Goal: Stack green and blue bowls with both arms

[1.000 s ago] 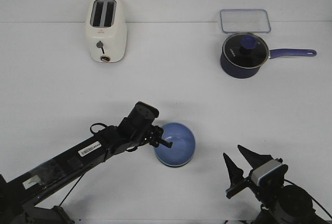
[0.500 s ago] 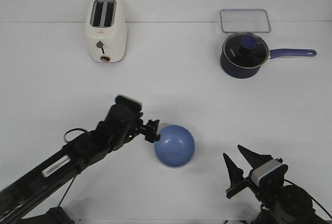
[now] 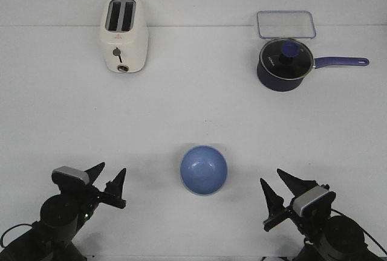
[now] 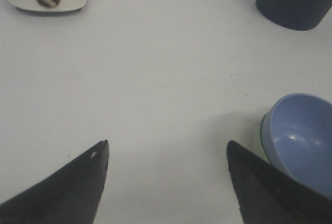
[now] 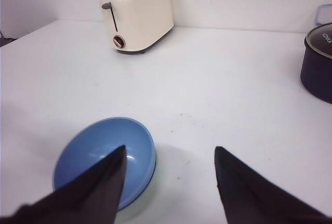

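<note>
Smooth round blue bowl [image 3: 204, 170], glossy.

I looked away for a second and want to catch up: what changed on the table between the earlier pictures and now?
The left end effector let go of the blue bowl's rim, and its arm drew back to the near left edge, open and empty. The bowl stayed put; a green edge shows beneath it in the left wrist view. The right end effector, toaster and saucepan did not move.

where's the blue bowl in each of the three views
Front view: blue bowl low in the middle, between the two grippers.
Left wrist view: at the right edge, beside the gripper's finger, partly cut off.
Right wrist view: lower left, partly behind one finger.
Shared landmark: the cream toaster, in all three views.
</note>
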Controlling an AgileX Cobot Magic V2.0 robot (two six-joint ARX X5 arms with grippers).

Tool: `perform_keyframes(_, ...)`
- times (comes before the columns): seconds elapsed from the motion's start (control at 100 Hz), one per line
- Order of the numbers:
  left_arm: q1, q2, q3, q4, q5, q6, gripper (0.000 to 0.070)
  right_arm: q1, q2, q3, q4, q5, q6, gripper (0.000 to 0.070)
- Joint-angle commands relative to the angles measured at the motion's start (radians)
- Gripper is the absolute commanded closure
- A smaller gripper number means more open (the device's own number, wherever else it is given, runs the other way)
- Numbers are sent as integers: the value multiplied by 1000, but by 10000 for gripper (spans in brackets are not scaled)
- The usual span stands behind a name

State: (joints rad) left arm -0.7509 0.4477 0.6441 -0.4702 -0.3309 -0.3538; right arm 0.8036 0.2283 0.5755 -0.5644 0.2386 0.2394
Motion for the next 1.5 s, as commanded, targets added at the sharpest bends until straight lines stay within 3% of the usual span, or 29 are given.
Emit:
perform_keyframes(0.0,-8,-72,-21,19,-3,-35,284,9,2,6,9,2,-2,356)
perform_keyframes(0.03,-8,-99,-32,19,-4,-35,315,9,2,6,9,2,-2,368)
perform_keyframes(0.06,-8,-120,-39,19,-6,-35,405,9,2,6,8,2,-2,420)
perform_keyframes(0.11,-8,-143,-40,18,-7,-32,683,9,2,6,2,2,-2,632)
perform_keyframes(0.12,-8,-146,-40,18,-8,-32,700,9,2,6,1,2,-2,684)
perform_keyframes(0.15,-8,-153,-40,22,-13,-32,677,9,2,6,-2,2,-4,700)
perform_keyframes(0.9,-8,-162,-35,29,-8,-25,685,9,0,6,3,-2,-2,691)
perform_keyframes(1.01,3,-167,-41,16,-8,103,685,9,0,6,3,-2,-2,691)
perform_keyframes(1.1,84,-195,-90,83,13,245,685,9,0,6,3,-2,-2,691)
perform_keyframes(1.24,340,-276,-299,349,164,423,685,9,0,6,3,-2,-2,691)
perform_keyframes(1.37,562,-370,-463,467,309,434,685,9,0,6,3,-2,-2,691)
perform_keyframes(1.49,671,-426,-534,472,338,409,685,9,0,6,3,-2,-2,691)
